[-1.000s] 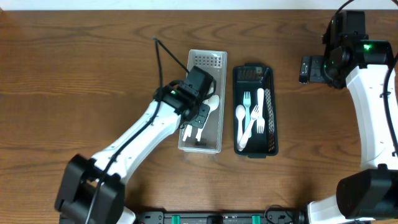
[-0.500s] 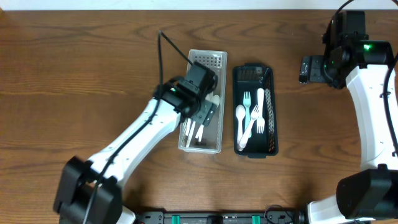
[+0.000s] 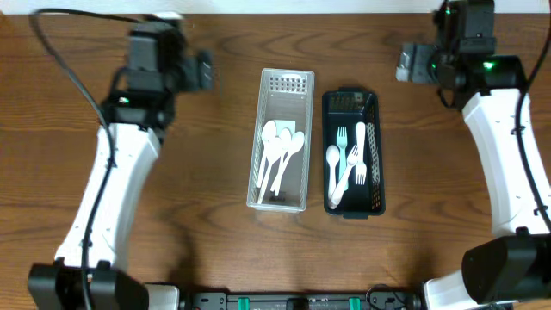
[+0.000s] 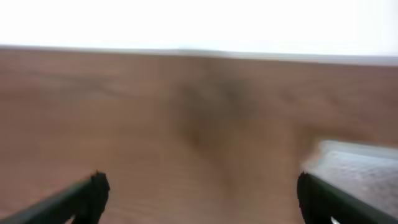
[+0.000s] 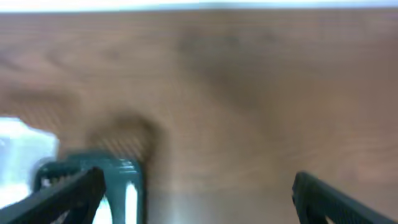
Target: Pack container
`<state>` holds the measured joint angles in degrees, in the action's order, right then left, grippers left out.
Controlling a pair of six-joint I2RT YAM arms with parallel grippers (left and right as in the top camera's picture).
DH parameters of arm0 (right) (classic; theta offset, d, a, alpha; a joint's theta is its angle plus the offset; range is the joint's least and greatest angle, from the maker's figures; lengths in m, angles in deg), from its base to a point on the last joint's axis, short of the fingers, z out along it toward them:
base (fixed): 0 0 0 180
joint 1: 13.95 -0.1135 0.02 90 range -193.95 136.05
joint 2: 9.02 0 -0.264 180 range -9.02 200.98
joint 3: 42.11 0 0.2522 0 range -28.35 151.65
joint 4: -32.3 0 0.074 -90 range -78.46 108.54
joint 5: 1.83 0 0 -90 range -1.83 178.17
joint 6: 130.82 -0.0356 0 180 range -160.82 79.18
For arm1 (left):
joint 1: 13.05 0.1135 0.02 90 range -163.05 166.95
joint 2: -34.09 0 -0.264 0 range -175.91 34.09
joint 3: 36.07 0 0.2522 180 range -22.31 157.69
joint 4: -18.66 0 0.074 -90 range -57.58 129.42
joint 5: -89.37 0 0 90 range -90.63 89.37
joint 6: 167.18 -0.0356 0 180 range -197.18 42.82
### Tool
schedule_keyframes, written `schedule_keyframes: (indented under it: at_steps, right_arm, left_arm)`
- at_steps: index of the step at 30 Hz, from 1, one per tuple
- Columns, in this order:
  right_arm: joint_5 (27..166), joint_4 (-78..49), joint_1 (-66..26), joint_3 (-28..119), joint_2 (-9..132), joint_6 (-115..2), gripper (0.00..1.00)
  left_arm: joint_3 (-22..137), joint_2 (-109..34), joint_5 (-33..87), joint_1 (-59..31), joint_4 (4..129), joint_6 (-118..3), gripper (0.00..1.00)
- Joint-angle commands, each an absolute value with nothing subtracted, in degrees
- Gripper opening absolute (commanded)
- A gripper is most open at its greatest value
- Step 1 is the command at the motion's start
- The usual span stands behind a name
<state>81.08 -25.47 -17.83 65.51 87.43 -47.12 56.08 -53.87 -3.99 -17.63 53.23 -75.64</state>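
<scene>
A clear plastic container point(image 3: 287, 83) stands mid-table with three white spoons point(image 3: 280, 148) lying in it. Beside it on the right, a dark container point(image 3: 348, 102) holds white forks and spoons point(image 3: 348, 164). My left gripper point(image 3: 205, 71) hangs open and empty over bare wood at the back left, well away from both containers. In the blurred left wrist view its gripper point(image 4: 202, 199) frames only table, with the clear container's corner point(image 4: 364, 171) at the right. My right gripper point(image 3: 406, 65) is open and empty at the back right. In the right wrist view it point(image 5: 199, 196) sits beside the dark container point(image 5: 109, 177).
The wooden table's far edge point(image 3: 275, 12) runs close behind both grippers. A black cable point(image 3: 65, 43) loops from the left arm at the back left. Both wrist views are motion-blurred.
The left gripper opened over the clear container, left white spoons lying in it, and swung up and away to the back left. The right gripper shifted slightly back and left.
</scene>
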Motion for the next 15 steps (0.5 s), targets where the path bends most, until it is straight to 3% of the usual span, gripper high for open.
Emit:
schedule_keyframes:
  at_steps: [1, 5, 11, 15]
  right_arm:
    - [81.36, -17.53, -20.21, 65.62, 89.15, -45.44, 0.99]
    - [81.29, -3.83, -21.13, 65.62, 89.57, -45.44, 0.99]
    - [80.66, 0.91, -20.82, 65.62, 89.26, -36.92, 0.99]
    - [81.71, 0.15, -20.34, 62.95, 86.71, -36.02, 0.99]
  left_arm:
    - [56.45, -56.04, -4.71, -12.88, 43.46, -75.42, 0.98]
    - [56.45, -57.96, -4.71, -9.74, 30.79, -75.44, 0.98]
    - [55.66, -57.13, -4.68, -9.95, 39.92, -80.56, 0.98]
    - [50.72, -52.47, -1.25, -10.15, 39.07, -79.88, 0.98]
